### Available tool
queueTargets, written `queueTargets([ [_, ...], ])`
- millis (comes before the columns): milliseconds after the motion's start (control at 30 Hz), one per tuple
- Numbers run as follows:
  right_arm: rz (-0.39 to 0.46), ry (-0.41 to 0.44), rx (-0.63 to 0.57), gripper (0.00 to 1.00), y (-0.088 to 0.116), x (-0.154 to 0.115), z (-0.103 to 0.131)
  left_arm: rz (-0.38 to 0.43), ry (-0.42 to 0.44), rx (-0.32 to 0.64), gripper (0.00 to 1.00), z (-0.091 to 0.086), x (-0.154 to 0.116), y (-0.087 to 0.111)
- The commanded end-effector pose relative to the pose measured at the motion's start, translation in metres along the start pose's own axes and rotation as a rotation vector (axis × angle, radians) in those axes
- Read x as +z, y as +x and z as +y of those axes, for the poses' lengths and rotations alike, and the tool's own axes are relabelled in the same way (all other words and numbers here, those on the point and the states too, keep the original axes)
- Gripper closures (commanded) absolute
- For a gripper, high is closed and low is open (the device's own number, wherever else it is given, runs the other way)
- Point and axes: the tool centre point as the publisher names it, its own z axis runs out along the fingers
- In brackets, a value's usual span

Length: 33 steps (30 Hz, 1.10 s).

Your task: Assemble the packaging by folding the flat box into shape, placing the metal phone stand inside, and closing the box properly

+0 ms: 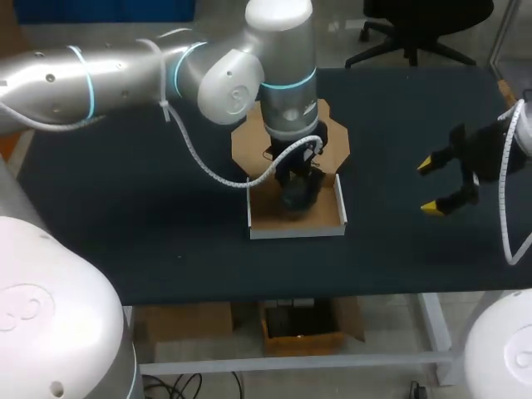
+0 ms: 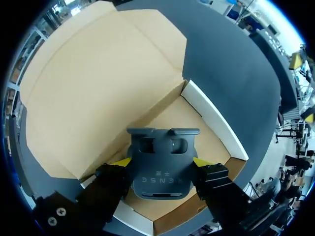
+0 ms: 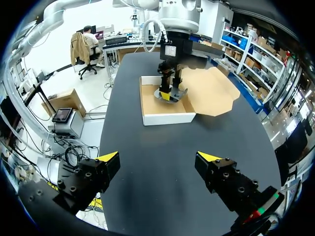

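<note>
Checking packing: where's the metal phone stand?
The dark grey metal phone stand is inside the open brown cardboard box, head view's centre, gripped by the left tool.

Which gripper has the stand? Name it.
The left gripper: its fingers clamp the stand from both sides in the box. The right gripper is open and empty, apart from the box.

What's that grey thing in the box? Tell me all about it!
It is the phone stand: a dark grey plate, dull like metal, with rounded corners, two openings and a lip along its far edge. It is inside the open box, over the brown floor; whether it rests there I cannot tell. The left gripper pinches it from both sides.
</note>
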Motion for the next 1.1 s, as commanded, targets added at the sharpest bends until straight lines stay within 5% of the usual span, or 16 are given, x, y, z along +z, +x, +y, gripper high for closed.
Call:
queueTargets([
  [33,0.001,-0.004,-0.001,0.00,0.000,-0.001,-0.001,-0.018,0.004,0.000,1.00,0.004,0.002,0.006],
  [300,0.001,-0.004,-0.001,0.00,0.000,-0.001,-0.001,-0.051,-0.007,-0.007,1.00,0.005,0.010,0.008],
  [367,0.001,-0.004,-0.001,0.00,0.000,-0.001,-0.001,-0.056,-0.008,-0.015,0.45,0.005,0.010,0.008],
  [400,0.001,-0.004,-0.001,0.00,0.000,-0.001,-0.001,-0.058,-0.008,-0.018,0.00,0.005,0.010,0.008],
  [700,0.001,-0.004,-0.001,0.00,0.000,-0.001,-0.001,-0.051,0.022,-0.059,0.00,0.008,-0.003,0.012],
  [900,0.001,-0.004,-0.001,0.00,0.000,-0.001,-0.001,-0.074,0.034,-0.194,0.00,0.011,-0.016,0.017],
  [1100,0.001,-0.004,-0.001,0.00,0.000,-0.001,-0.001,-0.015,0.003,-0.241,0.00,0.010,-0.020,0.016],
])
